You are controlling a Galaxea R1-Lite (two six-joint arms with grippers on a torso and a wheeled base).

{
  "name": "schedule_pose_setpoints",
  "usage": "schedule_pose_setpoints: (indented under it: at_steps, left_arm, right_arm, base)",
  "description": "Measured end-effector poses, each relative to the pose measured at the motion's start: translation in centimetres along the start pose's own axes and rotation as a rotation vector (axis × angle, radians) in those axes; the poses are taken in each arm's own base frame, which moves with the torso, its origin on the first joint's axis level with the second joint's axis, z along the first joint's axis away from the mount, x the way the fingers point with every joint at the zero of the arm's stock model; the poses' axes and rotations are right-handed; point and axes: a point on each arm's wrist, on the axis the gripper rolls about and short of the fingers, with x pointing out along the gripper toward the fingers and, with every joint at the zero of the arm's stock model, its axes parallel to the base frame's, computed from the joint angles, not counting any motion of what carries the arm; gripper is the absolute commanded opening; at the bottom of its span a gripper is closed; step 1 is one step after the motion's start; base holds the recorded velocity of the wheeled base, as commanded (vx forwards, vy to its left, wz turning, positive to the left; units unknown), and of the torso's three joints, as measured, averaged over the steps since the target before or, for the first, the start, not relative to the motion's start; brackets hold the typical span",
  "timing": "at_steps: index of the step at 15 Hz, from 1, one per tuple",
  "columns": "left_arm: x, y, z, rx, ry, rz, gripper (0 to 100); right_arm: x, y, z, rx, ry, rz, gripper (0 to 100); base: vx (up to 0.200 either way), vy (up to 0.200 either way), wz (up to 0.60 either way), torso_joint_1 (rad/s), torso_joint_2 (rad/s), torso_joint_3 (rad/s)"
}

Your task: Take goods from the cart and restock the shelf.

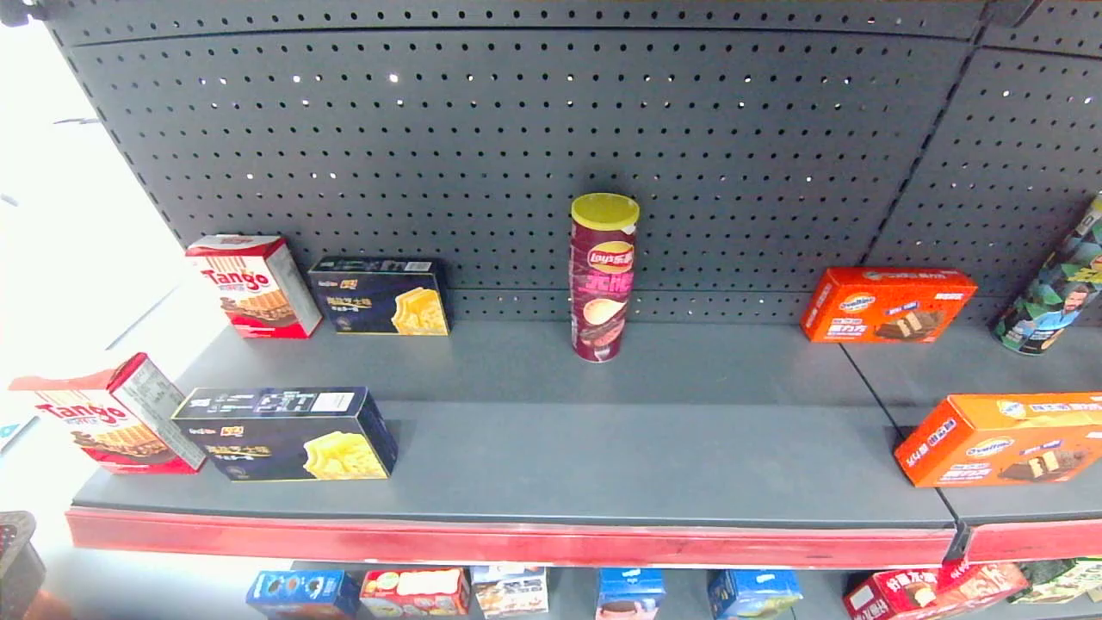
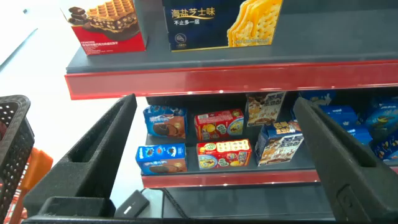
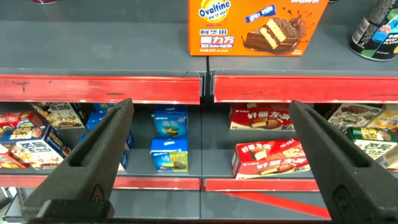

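The grey shelf [image 1: 603, 448] holds a tall chips can [image 1: 603, 275] with a yellow lid, standing upright at the back middle. In the left wrist view my left gripper [image 2: 214, 162] is open and holds nothing; it faces the shelf's red front edge [image 2: 236, 78] and the lower shelves. A corner of the black mesh cart basket [image 2: 15, 149] lies beside it, and also shows at the head view's lower left as the basket [image 1: 17, 560]. My right gripper [image 3: 211, 162] is open and empty too, below an orange chocolate box [image 3: 258, 28].
Two red wafer boxes [image 1: 254, 284] [image 1: 112, 418] and two dark blue cracker boxes [image 1: 383, 295] [image 1: 288, 433] stand at the shelf's left. Orange boxes [image 1: 887, 303] [image 1: 1003, 439] and a patterned can [image 1: 1055, 293] stand at the right. The shelf's middle front is bare. Lower shelves [image 2: 217, 143] carry several small boxes.
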Motion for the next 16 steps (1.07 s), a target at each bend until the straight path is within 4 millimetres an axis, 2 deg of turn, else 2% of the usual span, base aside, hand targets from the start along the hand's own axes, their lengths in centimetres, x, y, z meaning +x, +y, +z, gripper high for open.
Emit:
schedule_pose_setpoints:
  at_steps: [14,16]
  left_arm:
    - [0.00,0.00,0.00,-0.001,0.000,-0.001,100]
    - [0.00,0.00,0.00,-0.001,0.000,-0.001,100]
  right_arm:
    - [0.00,0.00,0.00,-0.001,0.000,0.000,100]
    - [0.00,0.00,0.01,-0.004,-0.001,-0.001,100]
  base:
    - [0.000,0.000,0.00,0.000,0.00,0.000]
    - [0.000,0.000,0.60,-0.005,0.00,0.000]
